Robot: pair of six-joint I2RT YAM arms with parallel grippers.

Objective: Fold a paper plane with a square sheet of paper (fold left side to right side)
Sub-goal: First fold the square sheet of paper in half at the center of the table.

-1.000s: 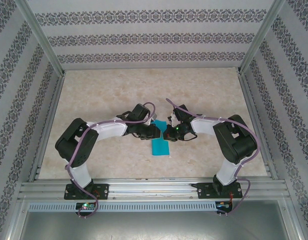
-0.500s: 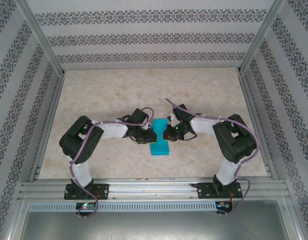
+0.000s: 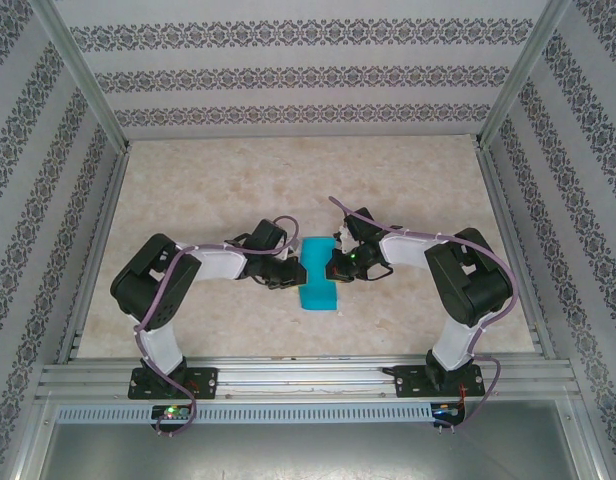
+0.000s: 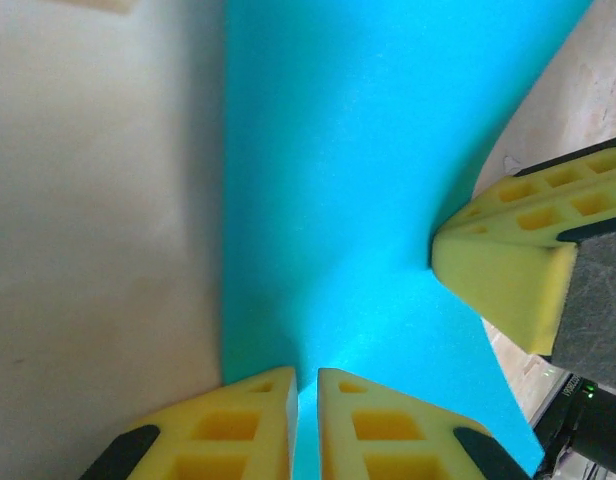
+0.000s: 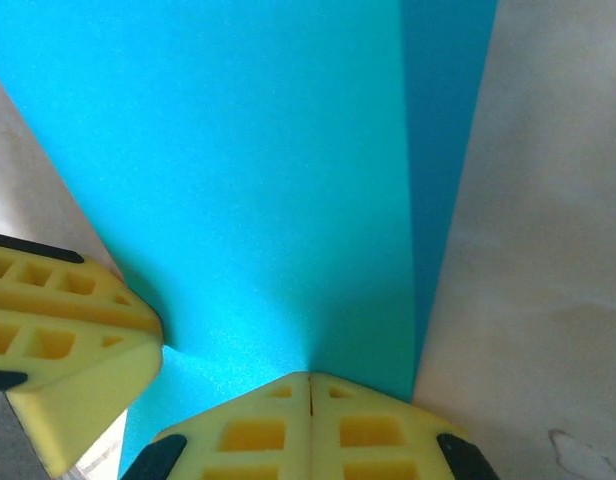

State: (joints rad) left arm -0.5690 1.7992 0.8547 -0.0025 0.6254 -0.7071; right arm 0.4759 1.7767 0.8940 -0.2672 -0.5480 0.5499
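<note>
From above, the folded blue sheet of paper lies between my left gripper and right gripper. Left wrist: my fingers are a slit apart on the sheet; I cannot tell if they pinch it. Right wrist: my fingers are together, tips on the sheet.

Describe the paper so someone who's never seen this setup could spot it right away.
Look at the beige table inside the patterned walls, then between the left gripper and right gripper. The sheet of paper lies there, a narrow teal-blue strip, the only brightly coloured thing.
</note>
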